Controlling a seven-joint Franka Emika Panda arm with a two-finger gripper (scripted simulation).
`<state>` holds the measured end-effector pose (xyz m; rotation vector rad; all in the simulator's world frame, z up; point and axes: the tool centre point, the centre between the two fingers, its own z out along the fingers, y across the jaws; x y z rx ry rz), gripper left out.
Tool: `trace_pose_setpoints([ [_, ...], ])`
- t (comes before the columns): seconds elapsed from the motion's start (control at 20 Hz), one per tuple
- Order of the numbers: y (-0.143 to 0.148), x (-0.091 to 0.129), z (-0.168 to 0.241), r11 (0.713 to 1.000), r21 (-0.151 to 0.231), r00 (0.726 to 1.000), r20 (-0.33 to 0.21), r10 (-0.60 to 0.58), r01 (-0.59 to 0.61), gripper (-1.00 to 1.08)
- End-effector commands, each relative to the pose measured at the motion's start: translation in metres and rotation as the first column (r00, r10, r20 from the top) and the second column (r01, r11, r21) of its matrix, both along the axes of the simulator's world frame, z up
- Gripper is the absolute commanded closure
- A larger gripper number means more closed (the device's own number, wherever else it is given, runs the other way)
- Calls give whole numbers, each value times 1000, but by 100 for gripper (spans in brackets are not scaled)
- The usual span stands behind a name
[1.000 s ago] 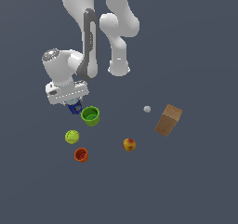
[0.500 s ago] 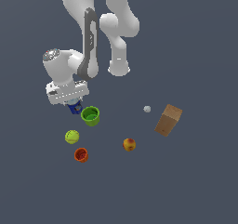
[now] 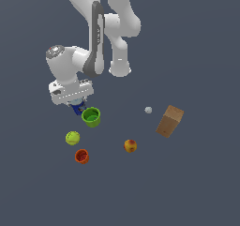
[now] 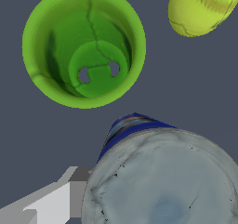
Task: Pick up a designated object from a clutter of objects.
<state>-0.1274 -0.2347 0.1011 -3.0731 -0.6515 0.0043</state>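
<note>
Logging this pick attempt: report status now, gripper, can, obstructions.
Gripper low over the blue can, jaw state unclear. Can partly hidden under the hand in the exterior view. Green cup close beside the can; yellow-green ball apart.

**One plain surface, dark slate-grey**

The surface (image 3: 197, 183) is a flat, even slate-grey with a faint blue cast. It fills the exterior view out to every border. In the wrist view the same matt grey (image 4: 28, 135) shows, uniform in tone.
</note>
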Motion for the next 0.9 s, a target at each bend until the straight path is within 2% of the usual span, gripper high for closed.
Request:
trace_pose_setpoints([
  [0.0, 12, 7, 11, 1000, -2, 1000, 3, 0, 0, 108],
  [0.35, 60, 29, 51, 1000, -5, 1000, 2, 0, 0, 108],
  [0.85, 150, 73, 126, 1000, -7, 1000, 2, 0, 0, 108],
])
